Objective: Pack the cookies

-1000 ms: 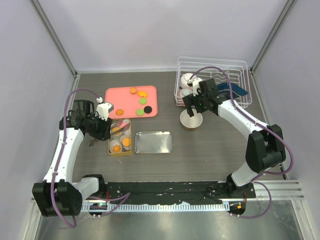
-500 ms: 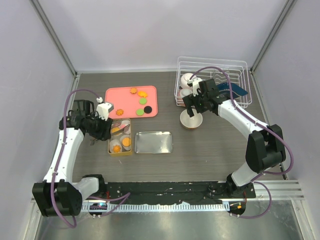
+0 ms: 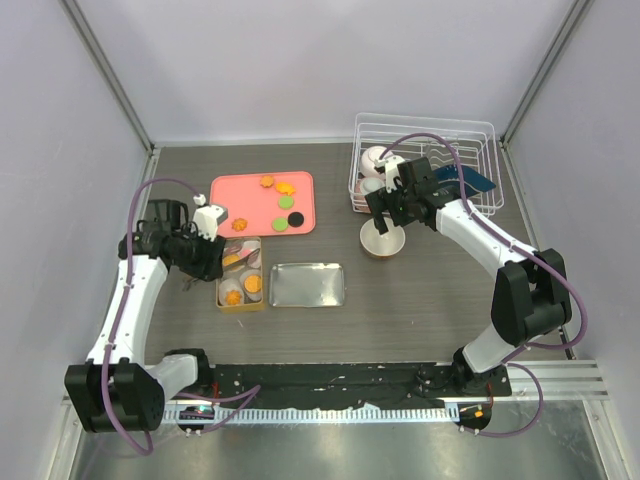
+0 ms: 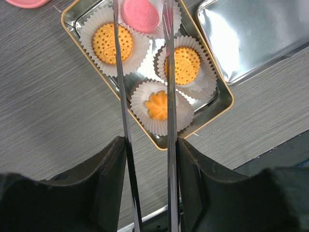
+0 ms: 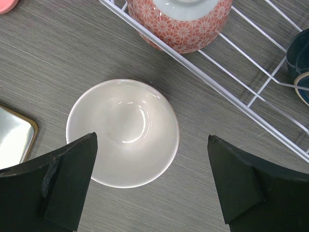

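The left gripper point(image 4: 150, 145) clamps a pair of thin steel tongs point(image 4: 120, 72). Their blades stand narrowly apart with nothing between them, and their tips are cut off at the top of the view. Below them the cookies point(image 4: 157, 105) lie in pleated white paper cups point(image 4: 145, 123) inside a gold-rimmed rectangular tin point(image 4: 212, 113). More cookies lie on the flat pink tray point(image 3: 240, 195). The right gripper point(image 5: 152, 140) is spread wide above a glossy white bowl point(image 5: 123, 130). The table point(image 4: 43, 96) is grey wood-grain, between pale walls point(image 3: 330, 60).

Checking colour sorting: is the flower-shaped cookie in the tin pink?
No, the flower-shaped cookie in the tin is orange, and it sits in a white paper cup.
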`<state>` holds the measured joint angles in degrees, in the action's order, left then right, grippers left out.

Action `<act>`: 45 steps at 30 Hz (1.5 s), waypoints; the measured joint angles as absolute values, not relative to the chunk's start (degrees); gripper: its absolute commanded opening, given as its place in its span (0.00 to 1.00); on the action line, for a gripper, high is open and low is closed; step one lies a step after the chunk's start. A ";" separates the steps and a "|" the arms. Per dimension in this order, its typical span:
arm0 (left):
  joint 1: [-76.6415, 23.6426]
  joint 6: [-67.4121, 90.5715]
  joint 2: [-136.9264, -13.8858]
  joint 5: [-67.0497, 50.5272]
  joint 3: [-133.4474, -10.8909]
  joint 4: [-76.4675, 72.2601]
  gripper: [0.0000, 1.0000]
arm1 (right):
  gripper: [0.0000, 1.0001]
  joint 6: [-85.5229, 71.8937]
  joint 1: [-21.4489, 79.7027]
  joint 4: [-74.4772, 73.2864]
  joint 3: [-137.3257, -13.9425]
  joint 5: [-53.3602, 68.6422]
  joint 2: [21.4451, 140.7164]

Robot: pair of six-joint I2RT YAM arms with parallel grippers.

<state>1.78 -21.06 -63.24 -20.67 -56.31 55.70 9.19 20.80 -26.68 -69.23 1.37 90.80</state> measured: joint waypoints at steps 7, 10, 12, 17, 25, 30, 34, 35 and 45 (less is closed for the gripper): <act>1.78 -21.10 -64.90 -20.75 -56.34 55.22 0.47 | 1.00 9.30 20.80 -26.72 -69.23 1.37 90.80; 1.78 -21.21 -65.63 -20.80 -56.55 55.02 0.46 | 1.00 9.34 20.80 -26.72 -69.23 1.37 90.80; 1.78 -21.23 -65.76 -20.86 -56.77 55.02 0.46 | 1.00 9.34 20.80 -26.74 -69.23 1.37 90.80; 1.78 -21.26 -65.73 -20.86 -57.10 55.00 0.44 | 1.00 9.34 20.80 -26.87 -69.25 1.37 90.80; 1.78 -21.21 -65.76 -21.08 -57.36 54.94 0.43 | 1.00 9.37 20.80 -27.09 -69.25 1.37 90.80; 1.78 -21.15 -65.76 -21.12 -57.52 54.89 0.42 | 1.00 9.37 20.80 -27.09 -69.34 1.37 90.80; 1.78 -20.86 -65.78 -21.19 -57.52 54.76 0.42 | 1.00 9.37 20.80 -27.24 -69.67 1.37 90.83; 1.78 -20.71 -65.76 -21.26 -57.52 54.68 0.41 | 1.00 9.37 20.80 -27.29 -69.76 1.37 90.80; 1.78 -18.83 -65.76 -23.29 -57.52 52.71 0.44 | 1.00 9.41 20.80 -27.33 -69.82 1.37 90.83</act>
